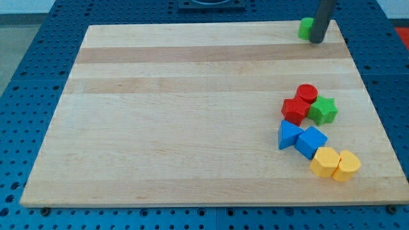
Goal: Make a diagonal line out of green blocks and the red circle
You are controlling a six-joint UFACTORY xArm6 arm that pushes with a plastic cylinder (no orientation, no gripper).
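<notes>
My tip (316, 41) — a bare rod, no jaws — presses against the green block (306, 27) at the board's (192, 128) top right.

Two green blocks show: a green star-shaped block (323, 110) and a small green block (305, 27), shape unclear, partly hidden. Two red: a red cylinder (307, 93) and a red star-like block (295, 110). Two blue blocks (289, 135) (311, 141). Two yellow blocks (325, 161) (347, 166).

The board (192, 121) is pale, smooth striped wood; the green star block (323, 110) looks matt plastic.
</notes>
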